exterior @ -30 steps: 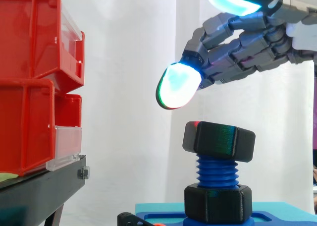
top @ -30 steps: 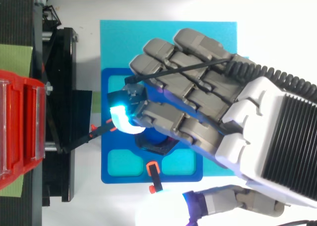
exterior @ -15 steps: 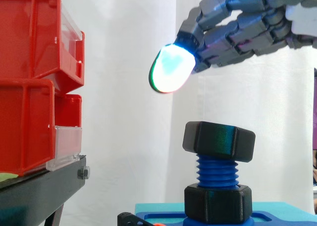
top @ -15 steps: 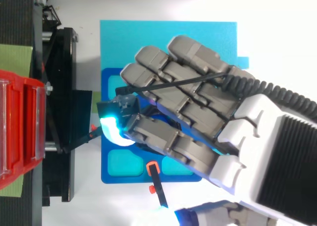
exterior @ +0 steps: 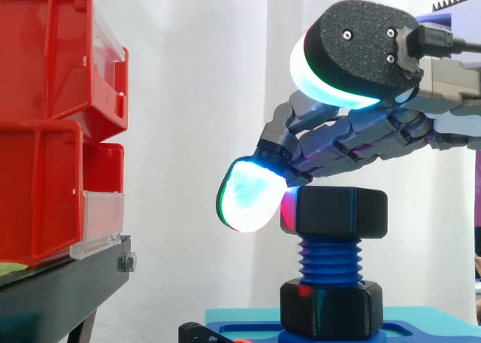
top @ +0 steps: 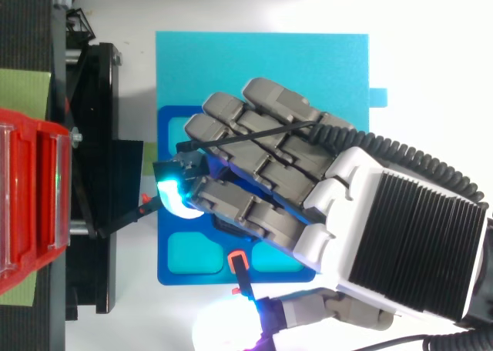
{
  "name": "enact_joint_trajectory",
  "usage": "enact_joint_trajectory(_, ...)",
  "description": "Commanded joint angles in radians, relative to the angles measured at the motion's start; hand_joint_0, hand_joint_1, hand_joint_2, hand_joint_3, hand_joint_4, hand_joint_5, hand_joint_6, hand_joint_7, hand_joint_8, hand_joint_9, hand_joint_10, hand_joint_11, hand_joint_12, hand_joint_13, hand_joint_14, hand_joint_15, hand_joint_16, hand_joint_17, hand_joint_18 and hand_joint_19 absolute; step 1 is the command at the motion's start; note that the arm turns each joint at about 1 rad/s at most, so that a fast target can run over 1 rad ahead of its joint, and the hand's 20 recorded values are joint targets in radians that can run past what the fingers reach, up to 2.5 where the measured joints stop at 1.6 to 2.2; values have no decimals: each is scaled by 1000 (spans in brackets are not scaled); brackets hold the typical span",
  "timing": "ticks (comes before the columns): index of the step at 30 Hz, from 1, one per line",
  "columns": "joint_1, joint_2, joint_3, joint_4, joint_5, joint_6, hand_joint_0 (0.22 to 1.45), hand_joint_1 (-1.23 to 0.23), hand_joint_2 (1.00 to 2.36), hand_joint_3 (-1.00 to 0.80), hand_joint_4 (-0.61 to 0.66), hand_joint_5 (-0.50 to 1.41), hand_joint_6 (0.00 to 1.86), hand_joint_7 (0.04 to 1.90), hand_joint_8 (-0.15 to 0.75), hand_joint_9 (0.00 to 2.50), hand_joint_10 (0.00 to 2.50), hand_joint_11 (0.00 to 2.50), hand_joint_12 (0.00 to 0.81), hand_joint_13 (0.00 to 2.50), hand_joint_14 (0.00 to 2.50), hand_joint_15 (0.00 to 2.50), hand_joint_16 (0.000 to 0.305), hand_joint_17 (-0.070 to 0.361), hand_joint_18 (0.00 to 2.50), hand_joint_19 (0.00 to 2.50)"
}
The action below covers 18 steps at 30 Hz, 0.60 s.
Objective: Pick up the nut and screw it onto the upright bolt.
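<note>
Faceted black nut point(exterior: 342, 211) tops ridged blue threaded bolt point(exterior: 331, 259).

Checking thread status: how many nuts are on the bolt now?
2. The upper nut sits at the top of the bolt, under the hand; the lower nut at its base.

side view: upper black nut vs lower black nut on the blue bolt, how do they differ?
Height: the upper nut sits at the top of the bolt; the lower nut sits down at the blue base, with bare thread between them.
Company: the hand reaches over the upper nut, a glowing fingertip beside its left face; nothing is near the lower nut.
Shared: both are black, hexagonal, level and of similar size.
</note>
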Motion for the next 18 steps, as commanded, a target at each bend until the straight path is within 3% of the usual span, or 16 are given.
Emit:
enact_joint_trajectory(1, -4, 0, 0, -10, -12, 1, 484, -65, 1000, -500, 186, -131, 503, 828, 253, 380, 0, 0, 330, 363, 0, 0, 42, 95, 277, 6)
enact_joint_trajectory(10, -8, 0, 0, -19, -26, 1, 484, -80, 1000, -500, 216, -132, 503, 900, 262, 390, 0, 0, 328, 372, 0, 0, 41, 93, 287, 0)
enact_joint_trajectory(18, -36, 0, 2, -40, -67, 1, 483, -97, 1000, -500, 236, -130, 504, 961, 269, 405, 0, 0, 326, 382, 0, 0, 41, 92, 293, 0)
